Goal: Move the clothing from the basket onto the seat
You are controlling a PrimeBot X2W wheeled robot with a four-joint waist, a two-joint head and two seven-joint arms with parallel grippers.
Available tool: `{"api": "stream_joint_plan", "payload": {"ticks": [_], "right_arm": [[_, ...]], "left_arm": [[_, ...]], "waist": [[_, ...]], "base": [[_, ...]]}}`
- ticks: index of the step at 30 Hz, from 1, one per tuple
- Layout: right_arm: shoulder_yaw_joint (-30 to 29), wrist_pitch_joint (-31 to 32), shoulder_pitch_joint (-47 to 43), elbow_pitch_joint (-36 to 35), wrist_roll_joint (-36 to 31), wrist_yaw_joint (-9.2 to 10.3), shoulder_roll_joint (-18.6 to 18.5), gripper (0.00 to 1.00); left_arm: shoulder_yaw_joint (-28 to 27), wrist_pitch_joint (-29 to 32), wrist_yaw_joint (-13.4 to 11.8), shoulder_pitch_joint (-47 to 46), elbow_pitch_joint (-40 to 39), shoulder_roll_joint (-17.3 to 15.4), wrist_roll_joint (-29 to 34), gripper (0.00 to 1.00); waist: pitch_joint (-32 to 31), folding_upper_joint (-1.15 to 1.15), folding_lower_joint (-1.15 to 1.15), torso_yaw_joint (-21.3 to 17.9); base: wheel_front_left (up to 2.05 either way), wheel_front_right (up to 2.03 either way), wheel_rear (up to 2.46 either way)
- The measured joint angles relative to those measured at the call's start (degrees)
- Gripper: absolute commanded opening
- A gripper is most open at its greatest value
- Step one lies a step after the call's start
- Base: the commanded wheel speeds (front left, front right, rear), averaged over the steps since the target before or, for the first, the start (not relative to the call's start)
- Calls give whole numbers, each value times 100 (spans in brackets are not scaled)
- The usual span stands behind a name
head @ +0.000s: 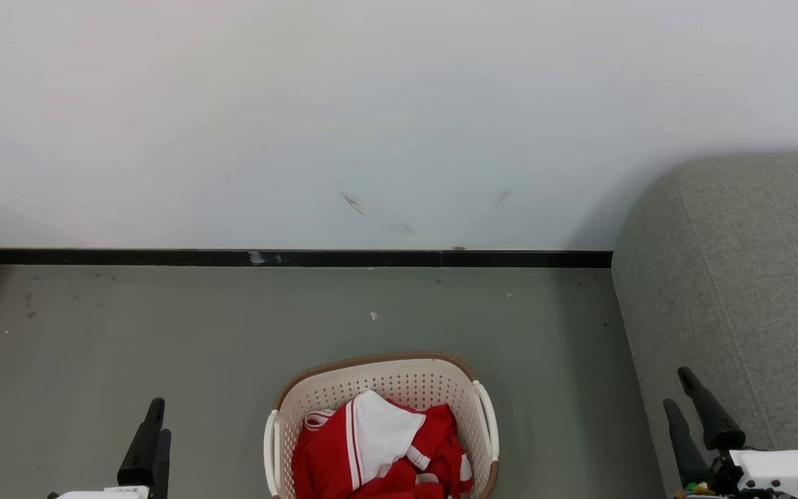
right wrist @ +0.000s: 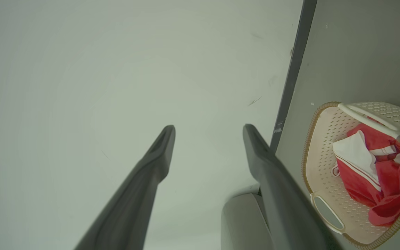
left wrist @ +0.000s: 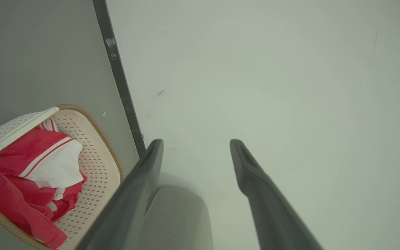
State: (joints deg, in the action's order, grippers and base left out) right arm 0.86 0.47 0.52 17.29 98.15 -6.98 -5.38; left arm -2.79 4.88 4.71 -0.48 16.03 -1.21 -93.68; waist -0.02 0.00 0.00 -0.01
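Left gripper [left wrist: 196, 144] and right gripper [right wrist: 209, 127] both stand wide open and empty, at the lower corners of the head view. Between them, at bottom centre, the basket [head: 399, 381] sits on the floor [head: 163, 333] with the clothing [head: 378, 450] heaped inside. The seat [head: 738, 277] lies along the right edge. The garments look tangled, so pinching one could drag others onto the floor or tip the light basket.

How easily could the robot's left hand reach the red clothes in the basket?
Probably yes, quite easily. The left hand is open and holds nothing, the clothing lies uncovered in the open-topped basket, and I see just grey floor between them. The arm would have to swing inward and down.
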Motion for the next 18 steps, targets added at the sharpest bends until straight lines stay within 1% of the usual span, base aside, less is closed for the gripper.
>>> {"api": "stream_joint_plan", "payload": {"ticks": [11,14,18], "right_arm": [[97,-157,47,-246,-156,0,12,100],[136,-200,65,-305,-210,0,18,100],[181,-258,66,-417,-274,0,26,100]], "left_arm": [[-8,-90,5,-5,-126,-9,36,100],[-9,-93,5,-7,-157,-13,53,100],[-10,-144,8,-15,-223,-35,105,100]], "waist": [[6,0,3,6],[5,0,7,8],[-1,0,19,15]], "base": [[0,0,0],[0,0,0],[0,0,0]]}}
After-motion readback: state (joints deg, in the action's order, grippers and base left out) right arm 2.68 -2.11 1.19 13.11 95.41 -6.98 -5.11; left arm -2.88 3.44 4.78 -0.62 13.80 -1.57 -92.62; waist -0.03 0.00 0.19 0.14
